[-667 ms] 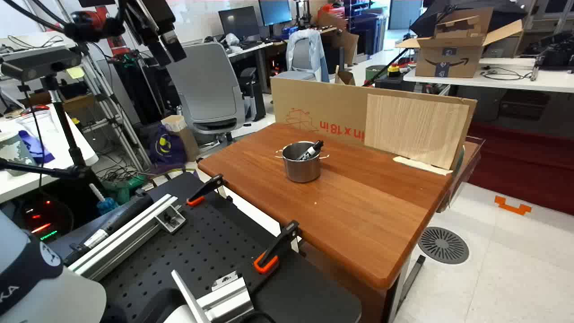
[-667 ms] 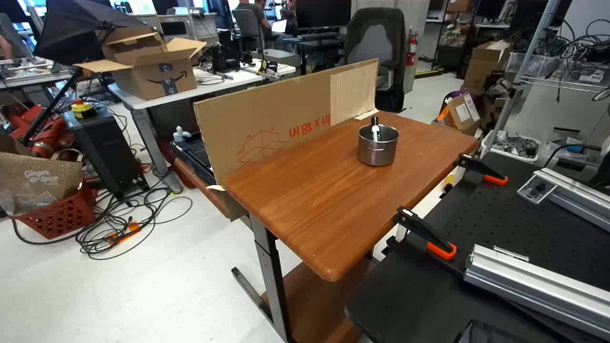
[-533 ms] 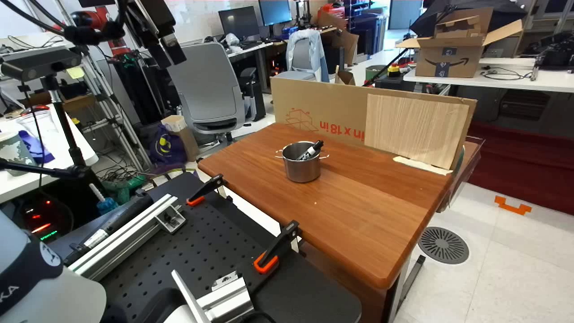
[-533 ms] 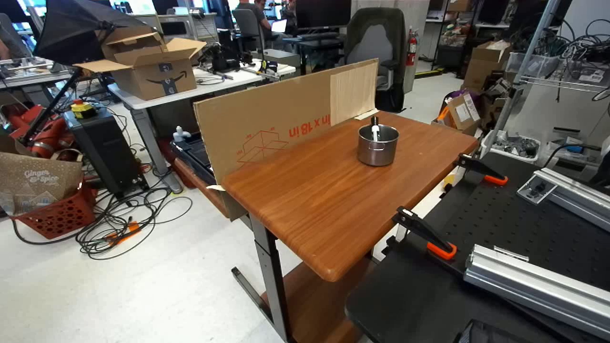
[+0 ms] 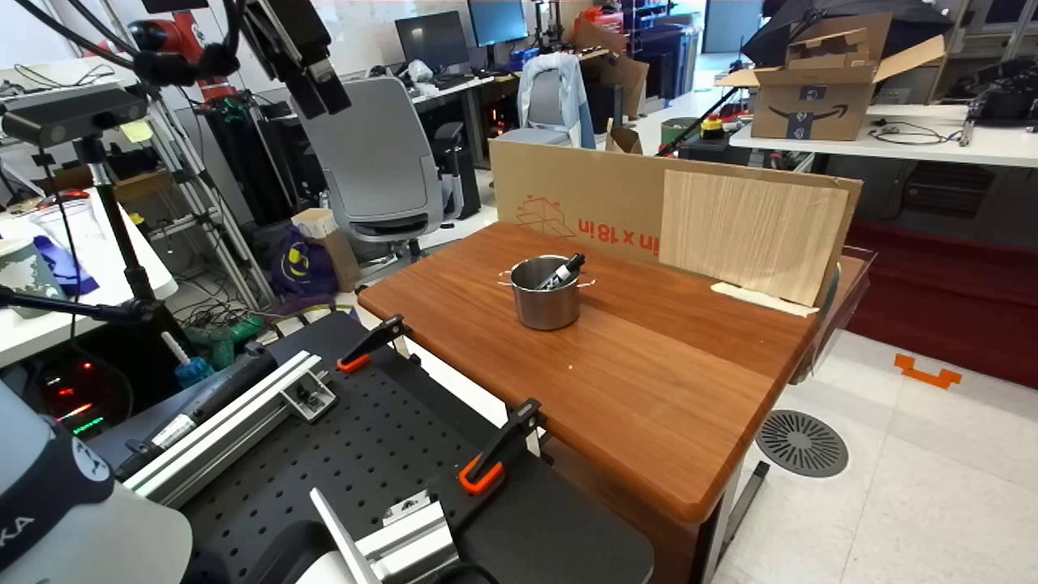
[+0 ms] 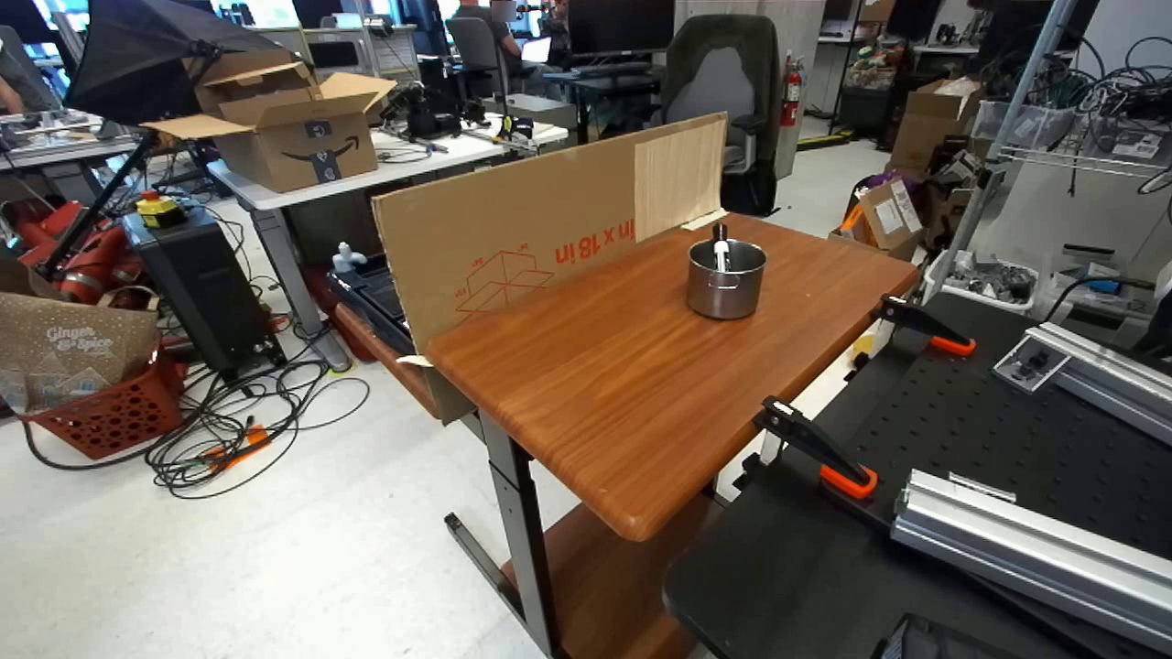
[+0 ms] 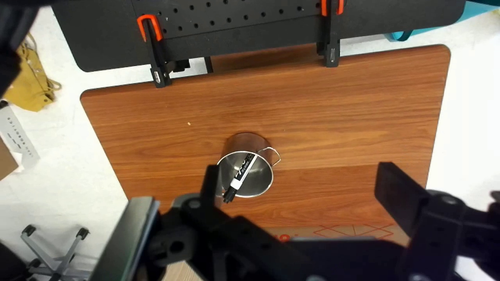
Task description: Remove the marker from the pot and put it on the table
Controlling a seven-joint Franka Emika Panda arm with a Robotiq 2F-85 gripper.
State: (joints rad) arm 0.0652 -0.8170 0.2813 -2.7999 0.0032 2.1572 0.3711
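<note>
The table [image 7: 332,97] lay well below my gripper [image 7: 300,175], and its smooth top worried me for the final step: anything round let go from too high could roll away from me and off an edge. My gripper's fingers [image 7: 211,185] stood wide apart with nothing between them. Beneath, upright but off-centre toward the finger at the left of the wrist view, was the pot [image 7: 246,142]; if I came straight down, that finger might strike the rim and shove or tip it. The marker [image 7: 243,171] leaned inside, its dark end poking over the rim toward that same finger, so a brush there, or too shallow a pinch, would probably let it slide deeper, where my fingers might jam against the pot's wall.
</note>
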